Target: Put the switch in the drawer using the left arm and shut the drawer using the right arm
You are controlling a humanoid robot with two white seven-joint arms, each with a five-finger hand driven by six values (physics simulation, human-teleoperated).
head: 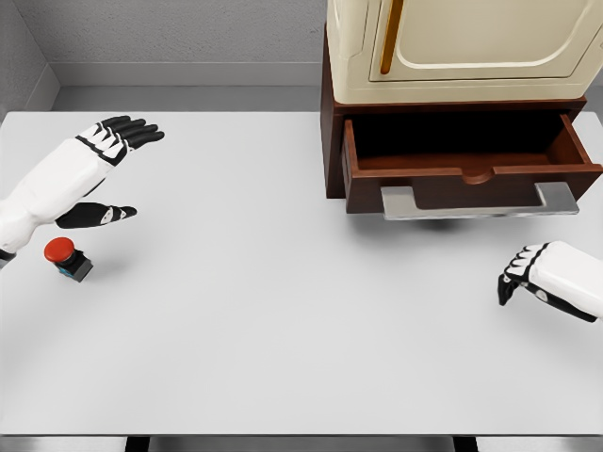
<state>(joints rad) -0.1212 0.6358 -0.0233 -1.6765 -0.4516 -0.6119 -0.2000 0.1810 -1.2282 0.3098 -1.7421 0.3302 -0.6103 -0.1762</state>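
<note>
We see the switch [68, 258], a small dark block topped with a red round button, sitting on the white table [283, 311] near its left edge, well apart from the drawer [466, 169]. Our left hand [99, 174] hangs just above and behind it, fingers spread and thumb held out, holding nothing and not touching the switch. Across the table at the far right, the drawer is pulled open out of a dark red-brown wooden cabinet [332, 122]; its inside looks dark and bare, and a flat grey handle [479, 201] runs along its front. A cream-coloured appliance [452, 47] with a thin amber strip on its door stands on top of the cabinet. Our right hand [551, 280] hovers low over the table below the drawer's right end, its dark fingers curled downward and gripping nothing. The tabletop is plain, smooth and evenly lit, with soft shadows under the switch and the handle. Behind it we see a grey wall with a pale strip along its base.
</note>
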